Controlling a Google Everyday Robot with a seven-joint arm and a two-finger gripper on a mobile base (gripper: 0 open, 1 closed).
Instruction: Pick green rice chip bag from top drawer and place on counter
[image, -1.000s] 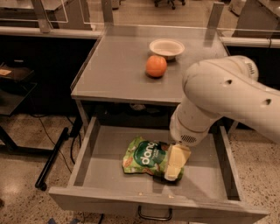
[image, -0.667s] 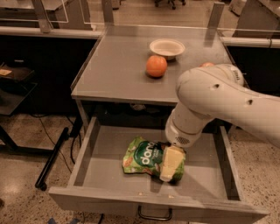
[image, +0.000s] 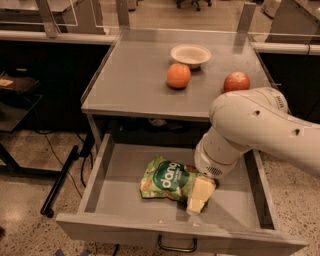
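Speckled floor, grey worktop (image: 130, 85) with a bowl (image: 190, 54), an orange (image: 178, 75) and an apple (image: 236, 81) on it. The drawer (image: 125, 200) underneath is open, and the bag (image: 165, 179) lies on its floor. The pincer (image: 199, 197) is down at the bag's right edge, can't tell if it's gripping.

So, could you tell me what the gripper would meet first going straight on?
Likely the right edge of the green rice chip bag, else the top drawer floor; the gripper points down inside it.
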